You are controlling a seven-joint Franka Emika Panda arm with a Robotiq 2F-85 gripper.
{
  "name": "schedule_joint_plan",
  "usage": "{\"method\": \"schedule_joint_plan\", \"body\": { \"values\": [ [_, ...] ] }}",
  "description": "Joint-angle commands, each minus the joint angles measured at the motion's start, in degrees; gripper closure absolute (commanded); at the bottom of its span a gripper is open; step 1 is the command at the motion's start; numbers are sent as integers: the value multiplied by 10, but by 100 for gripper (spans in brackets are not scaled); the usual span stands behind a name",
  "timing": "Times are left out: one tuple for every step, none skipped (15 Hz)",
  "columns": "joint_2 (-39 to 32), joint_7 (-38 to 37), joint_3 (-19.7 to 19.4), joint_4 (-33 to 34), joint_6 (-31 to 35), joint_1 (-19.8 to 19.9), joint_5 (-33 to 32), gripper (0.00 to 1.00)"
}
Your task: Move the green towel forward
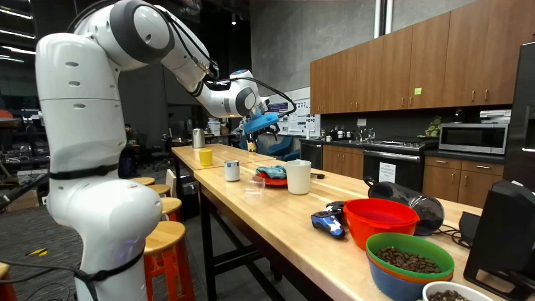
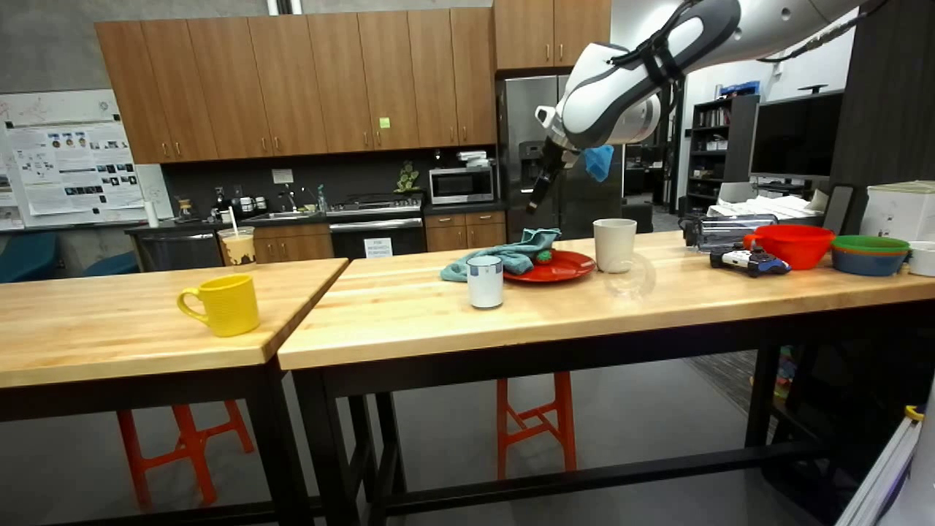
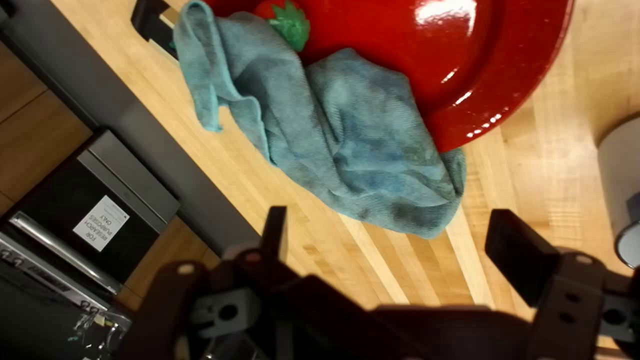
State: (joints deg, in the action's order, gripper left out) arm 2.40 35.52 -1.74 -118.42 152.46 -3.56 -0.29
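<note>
The blue-green towel [image 3: 350,135] lies crumpled, partly on the red plate [image 3: 500,80] and partly on the wooden table. It also shows in both exterior views [image 1: 273,171] [image 2: 504,257]. A red toy with green leaves [image 3: 292,27] sits on the plate beside the towel. My gripper [image 3: 387,220] is open and empty, its fingers wide apart. In the wrist view the towel's near end lies between and just beyond the fingertips. In both exterior views the gripper [image 1: 264,133] [image 2: 537,197] hangs in the air above the table, apart from the towel.
A white enamel mug [image 2: 486,281], a cream cup [image 2: 614,246] and a clear plastic cup [image 1: 255,185] are near the plate. A black-handled utensil [image 1: 317,176] lies behind it. A yellow mug [image 2: 230,305], a game controller [image 1: 328,220] and a red bowl [image 1: 380,221] are farther off.
</note>
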Motion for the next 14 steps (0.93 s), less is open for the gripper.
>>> {"method": "schedule_joint_plan", "body": {
  "values": [
    [-33,37,-1,22,36,20,-25,0],
    [-39,31,0,22,45,24,-38,0],
    [-43,19,1,20,51,27,-56,0],
    [-46,10,3,16,56,29,-74,0],
    [-49,2,4,14,60,29,-91,0],
    [-51,-12,5,12,66,27,-115,0],
    [-54,-23,6,12,73,26,-139,0],
    [-57,-33,6,11,85,25,-171,0],
    [-59,-43,3,11,103,25,-222,0],
    [-61,-52,-7,11,118,17,-272,0],
    [-62,-66,-11,13,132,17,-318,0],
    [-63,-85,-14,16,143,17,-362,0],
    [-64,-102,-17,20,147,18,-394,0],
    [-64,-120,-18,22,146,19,-420,0]
  ]
}}
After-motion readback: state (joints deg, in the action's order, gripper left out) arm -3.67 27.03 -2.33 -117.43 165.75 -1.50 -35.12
